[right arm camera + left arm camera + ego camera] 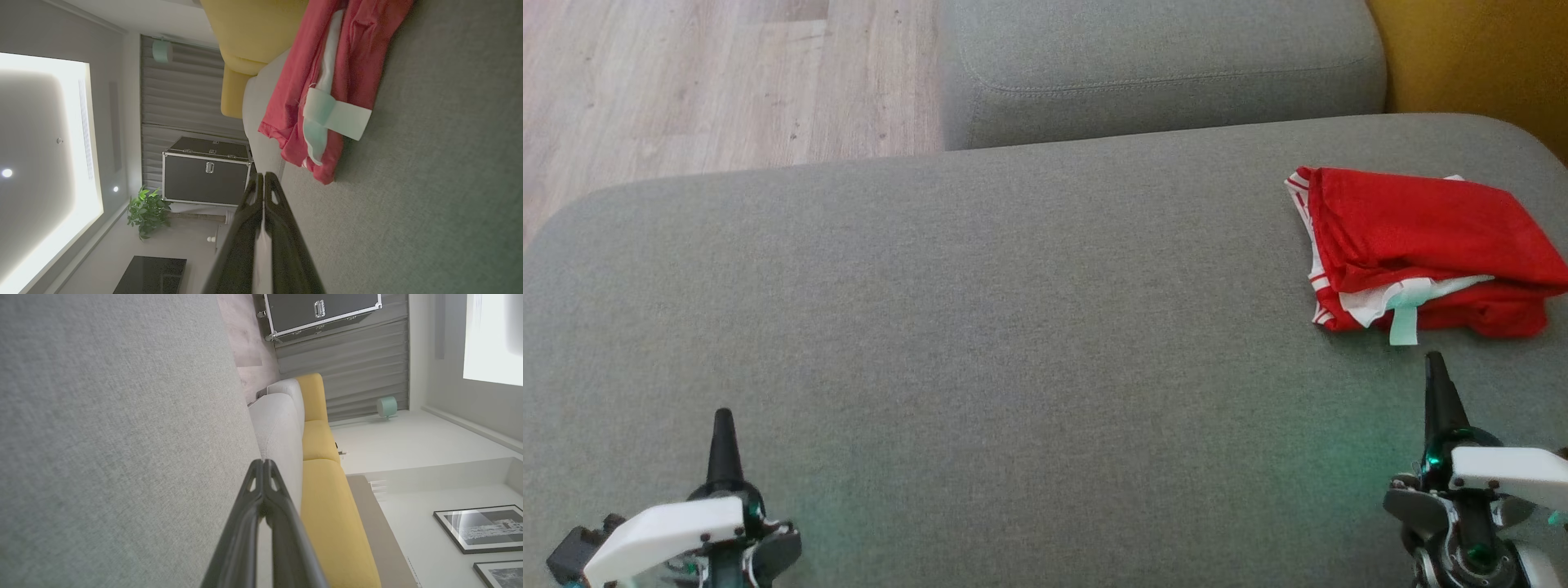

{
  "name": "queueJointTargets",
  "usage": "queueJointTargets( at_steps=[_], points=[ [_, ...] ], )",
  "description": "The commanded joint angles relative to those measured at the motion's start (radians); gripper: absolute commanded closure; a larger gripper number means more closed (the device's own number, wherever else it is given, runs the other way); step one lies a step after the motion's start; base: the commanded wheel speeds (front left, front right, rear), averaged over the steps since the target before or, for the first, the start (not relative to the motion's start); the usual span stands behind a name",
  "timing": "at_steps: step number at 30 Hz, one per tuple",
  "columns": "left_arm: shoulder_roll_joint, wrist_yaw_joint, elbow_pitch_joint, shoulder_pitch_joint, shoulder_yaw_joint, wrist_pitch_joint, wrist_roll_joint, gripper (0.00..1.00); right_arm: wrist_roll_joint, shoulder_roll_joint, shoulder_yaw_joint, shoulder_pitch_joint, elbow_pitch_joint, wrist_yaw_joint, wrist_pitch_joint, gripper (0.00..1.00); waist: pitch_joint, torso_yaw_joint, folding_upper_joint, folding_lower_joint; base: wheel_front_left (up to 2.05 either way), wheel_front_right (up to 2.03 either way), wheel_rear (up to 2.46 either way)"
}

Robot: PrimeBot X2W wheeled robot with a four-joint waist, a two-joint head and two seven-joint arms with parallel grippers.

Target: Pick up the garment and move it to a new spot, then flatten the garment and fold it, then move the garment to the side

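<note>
The garment [1429, 245] is red with white trim and a pale label, folded into a compact bundle at the far right of the grey cushion [980, 327]. In the right wrist view the garment [339, 81] lies just ahead of the fingertips. My right gripper [1434, 359] is shut and empty, a short way in front of the bundle and apart from it; its fingers meet at the tips in the right wrist view [263, 176]. At the lower left, far from the garment, my left gripper [723, 415] is also shut and empty, tips pressed together in the left wrist view [263, 462].
A second grey cushion [1160, 73] stands behind the main one. Yellow upholstery [1478, 57] rises at the far right corner. Wooden floor [686, 82] lies beyond the cushion's far left edge. A dark flight case [206, 171] and a potted plant [147, 210] stand across the room.
</note>
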Motion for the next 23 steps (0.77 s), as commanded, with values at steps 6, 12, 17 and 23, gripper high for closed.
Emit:
queueJointTargets(
  at_steps=[6,12,17,23],
  points=[
    [0.005,0.001,-0.037,-0.058,0.039,0.026,-0.076,1.00,0.084,-0.005,0.007,-0.053,-0.047,-0.001,0.026,1.00,0.002,0.002,0.0000,0.0000,0.00,0.00,0.00],
    [0.006,0.001,-0.039,-0.064,0.046,0.043,-0.134,1.00,0.146,-0.005,0.000,-0.055,-0.053,-0.001,0.043,1.00,0.003,0.004,0.0000,0.0000,0.00,0.00,0.00],
    [0.006,0.001,-0.041,-0.069,0.052,0.058,-0.182,1.00,0.198,-0.005,-0.005,-0.056,-0.058,-0.001,0.057,1.00,0.004,0.005,0.0000,0.0000,0.00,0.00,0.00],
    [0.006,0.001,-0.041,-0.071,0.054,0.064,-0.200,1.00,0.217,-0.005,-0.007,-0.056,-0.060,-0.001,0.063,1.00,0.005,0.006,0.0000,0.0000,0.00,0.00,0.00]
  ],
)
